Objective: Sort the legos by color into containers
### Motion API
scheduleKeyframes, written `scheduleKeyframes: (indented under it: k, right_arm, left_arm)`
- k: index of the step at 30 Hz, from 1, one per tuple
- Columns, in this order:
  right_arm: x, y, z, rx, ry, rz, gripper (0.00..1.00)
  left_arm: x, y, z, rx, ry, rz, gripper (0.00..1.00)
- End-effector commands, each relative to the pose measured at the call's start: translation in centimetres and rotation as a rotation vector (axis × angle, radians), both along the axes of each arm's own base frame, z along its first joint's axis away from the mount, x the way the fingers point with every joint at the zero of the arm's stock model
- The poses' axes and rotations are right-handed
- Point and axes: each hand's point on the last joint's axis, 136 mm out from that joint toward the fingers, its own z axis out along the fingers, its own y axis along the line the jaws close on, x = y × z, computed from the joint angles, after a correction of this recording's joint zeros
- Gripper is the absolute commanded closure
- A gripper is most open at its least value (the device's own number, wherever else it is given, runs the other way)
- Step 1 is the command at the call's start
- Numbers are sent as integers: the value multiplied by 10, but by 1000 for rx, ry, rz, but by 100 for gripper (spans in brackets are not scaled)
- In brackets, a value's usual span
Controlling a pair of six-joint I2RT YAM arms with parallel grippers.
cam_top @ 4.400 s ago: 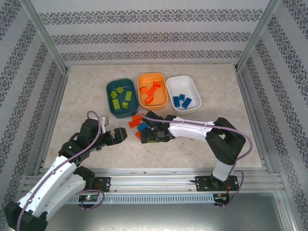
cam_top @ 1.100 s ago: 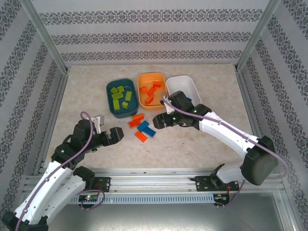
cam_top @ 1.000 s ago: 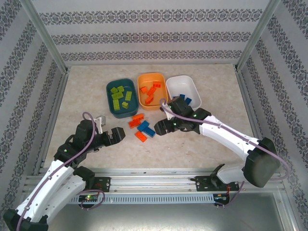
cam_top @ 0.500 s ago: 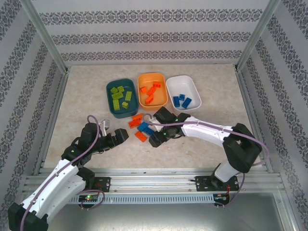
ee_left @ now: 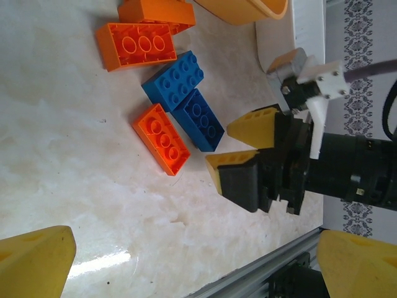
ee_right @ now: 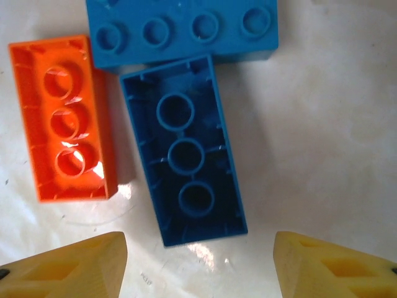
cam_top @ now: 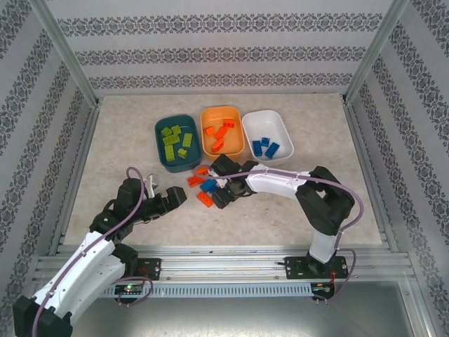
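Several loose legos lie in front of the tubs: an upside-down blue brick, a studded blue brick touching its far end, and an upside-down orange brick beside it. More orange bricks lie nearer the tubs. My right gripper is open just short of the upside-down blue brick, with nothing between its fingers. My left gripper is open and holds nothing, left of the pile. The teal tub holds lime bricks, the orange tub orange ones, the white tub blue ones.
The three tubs stand in a row just behind the loose bricks. The aluminium rail runs along the table's near edge. Patterned walls close in the left, right and back sides.
My right gripper has swung from near the white tub down and left to the loose bricks, and now hangs low over them. The left arm has shifted only slightly.
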Motion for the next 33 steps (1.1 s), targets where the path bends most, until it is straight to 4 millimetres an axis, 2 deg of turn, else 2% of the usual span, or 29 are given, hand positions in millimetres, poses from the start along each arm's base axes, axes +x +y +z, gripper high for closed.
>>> scheduleKeyframes:
  k: [1,6,13,21,28,31,33]
  right_arm:
    - [11,6,0,-24,-37,3,40]
    - [18,11,-10,-44,-23,8,44]
    - [22,14,-17,-54,-23,11,55]
    - [9,1,-12,-49,-24,2,65]
    - [-11,-17,0,-1,-25,-47,70]
    - [-16,-23,14,31,-32,-72,70]
    - [-15,-27,29,67,-50,-99,70]
  left_arm:
    - [2,1,10,-12,-42,-13,0]
    - [0,3,11,-16,-46,-11,0]
    - [-2,5,13,-22,-47,-8,0]
    - [-1,5,14,-21,-53,-4,0]
    - [2,5,14,-15,-47,1,0]
    - [2,7,10,7,-33,1,0]
    - [1,7,8,25,-18,-10,0]
